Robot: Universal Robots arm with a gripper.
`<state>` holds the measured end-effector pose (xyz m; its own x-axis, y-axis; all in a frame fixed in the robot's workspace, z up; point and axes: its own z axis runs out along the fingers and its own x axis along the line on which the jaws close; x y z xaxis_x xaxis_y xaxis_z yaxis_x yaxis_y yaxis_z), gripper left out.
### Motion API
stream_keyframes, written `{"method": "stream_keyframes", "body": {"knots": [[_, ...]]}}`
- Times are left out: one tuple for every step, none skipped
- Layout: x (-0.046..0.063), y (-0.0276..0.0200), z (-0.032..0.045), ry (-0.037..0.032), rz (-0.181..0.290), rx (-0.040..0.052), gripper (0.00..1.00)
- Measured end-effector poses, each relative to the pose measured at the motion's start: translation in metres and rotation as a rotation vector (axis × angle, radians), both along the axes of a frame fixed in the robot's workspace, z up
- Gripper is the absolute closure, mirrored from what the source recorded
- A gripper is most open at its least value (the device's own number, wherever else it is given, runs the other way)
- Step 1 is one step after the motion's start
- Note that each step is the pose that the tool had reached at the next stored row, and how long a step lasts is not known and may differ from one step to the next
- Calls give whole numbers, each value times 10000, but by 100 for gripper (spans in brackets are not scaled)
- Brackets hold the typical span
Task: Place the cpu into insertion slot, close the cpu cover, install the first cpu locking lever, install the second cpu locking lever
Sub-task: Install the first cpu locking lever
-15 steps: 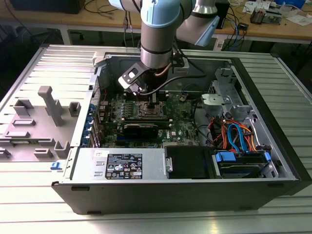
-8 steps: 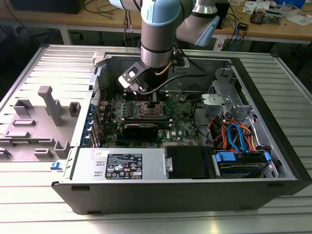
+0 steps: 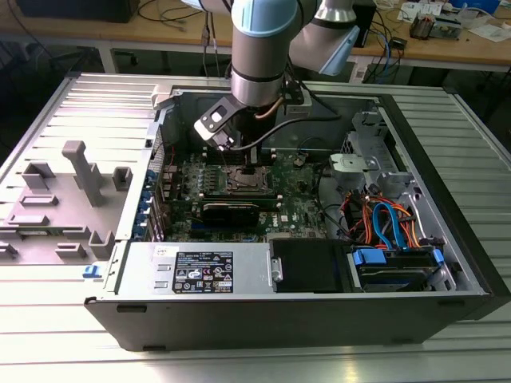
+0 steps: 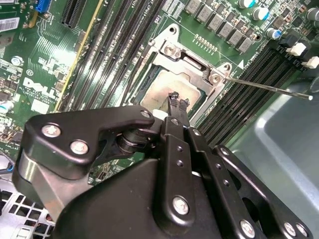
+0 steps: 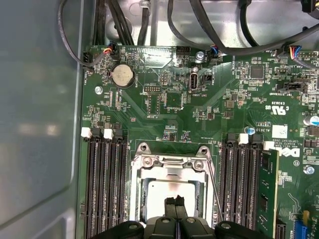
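Silver cpu cover (image 5: 169, 168) looks shut over the cpu (image 5: 162, 191) in the insertion slot (image 5: 134, 172). The tool (image 5: 174, 201), pinched together and empty, hovers above. A locking lever (image 4: 269, 88) seems unlatched and needs pressing under its catch.

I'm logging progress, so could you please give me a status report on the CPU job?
Status: gripper shut, tips over the cpu; cpu cover down around it; one locking lever sticking out sideways.
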<state>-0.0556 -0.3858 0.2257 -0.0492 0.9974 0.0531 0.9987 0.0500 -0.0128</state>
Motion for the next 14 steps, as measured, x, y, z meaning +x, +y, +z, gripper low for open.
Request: {"method": "stream_keyframes", "body": {"knots": [[0,0,7,0,0,0,89],[1,0,17,0,1,0,89],[2,0,40,-1,1,0,89],[2,0,61,0,0,0,89],[3,0,81,-1,0,0,89],[3,0,102,0,0,-1,89],[4,0,120,0,0,0,89],[4,0,133,0,0,0,89],[5,0,140,0,1,1,89],[5,0,139,-1,0,3,89],[5,0,140,-1,1,3,89],[5,0,141,0,1,1,89],[5,0,141,0,0,0,89],[5,0,141,0,0,0,89]]}}
